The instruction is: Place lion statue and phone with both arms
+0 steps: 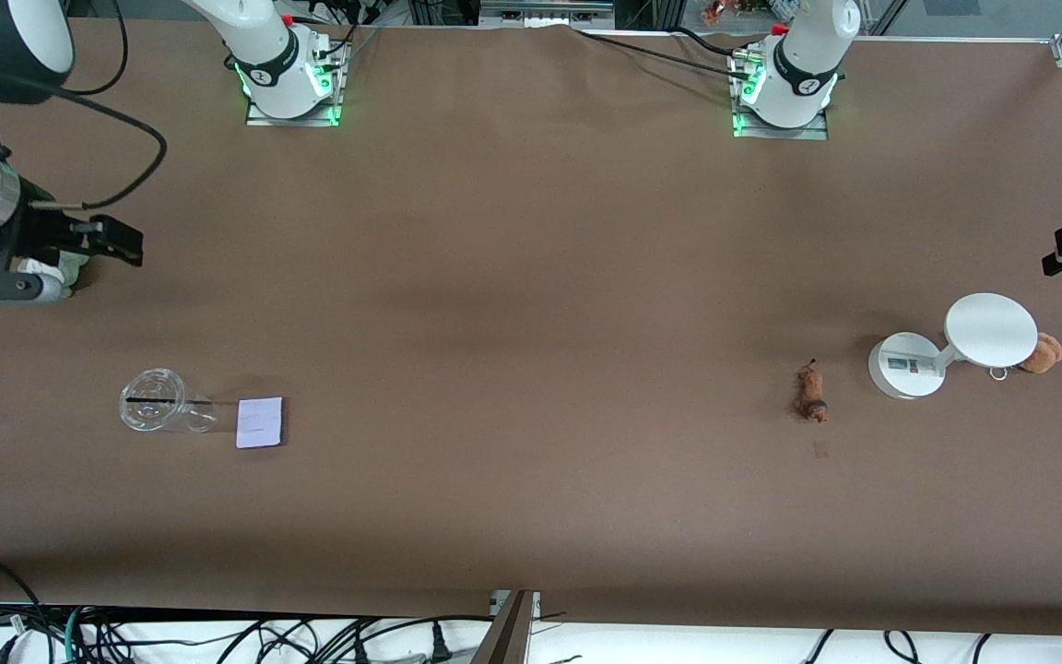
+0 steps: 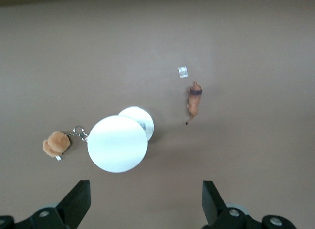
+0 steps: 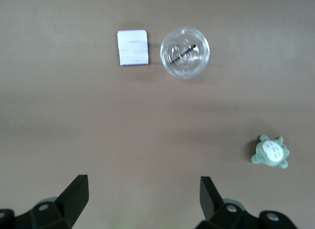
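Your left gripper (image 2: 142,202) hangs open and empty above the table's left-arm end. The lion statue (image 1: 810,394) lies beside the white stand (image 1: 909,367), long axis running near-far. Your right gripper (image 3: 140,202), also open, is nearer the phone (image 1: 260,422).

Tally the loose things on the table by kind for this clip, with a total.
Plush toys: 2 (brown plush, grey-green plush)
Animal figurines: 1 (lion statue)
Phones: 1 (phone)
Clear cups: 1 (clear cup)
White stands: 1 (white stand)
Total: 6
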Robot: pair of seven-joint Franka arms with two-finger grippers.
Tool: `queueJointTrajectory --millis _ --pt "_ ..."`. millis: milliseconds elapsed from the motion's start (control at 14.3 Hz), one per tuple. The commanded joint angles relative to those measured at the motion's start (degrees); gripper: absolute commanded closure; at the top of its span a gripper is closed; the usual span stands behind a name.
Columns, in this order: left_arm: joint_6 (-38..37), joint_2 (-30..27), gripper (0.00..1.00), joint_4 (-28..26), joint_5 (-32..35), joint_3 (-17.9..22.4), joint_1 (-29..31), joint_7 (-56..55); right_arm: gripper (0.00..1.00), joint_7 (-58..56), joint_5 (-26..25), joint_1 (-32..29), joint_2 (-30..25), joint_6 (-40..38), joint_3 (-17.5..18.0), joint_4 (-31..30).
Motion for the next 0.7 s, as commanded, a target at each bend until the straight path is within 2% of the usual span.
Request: queueJointTrajectory --millis 0,210,419,629 --pt "-2.12 -0.91 0.0 -0.13 1.11 -0.28 0.22 1.3 0.0 -0.85 0.45 -2.86 -5.9 -0.2 1.31 -3.07" --pt "-2.12 -0.82 0.0 -0.13 0.32 -0.1 0.49 0.78 0.0 -7.23 2.37 -6.55 -6.18 -2.04 0.96 -3.33" --pt "-2.03 -0.73 0.0 -0.13 0.49 -0.46 -0.21 -9.2 0.0 -7.27 2.56 -6.64 -6.26 -2.13 1.22 -3.33" --pt "-2.03 -0.73 0.0 -0.13 0.76 -0.46 -1.09 -10.65 0.0 -6.91 2.47 -6.56 -6.26 -2.31 1.39 -3.5"
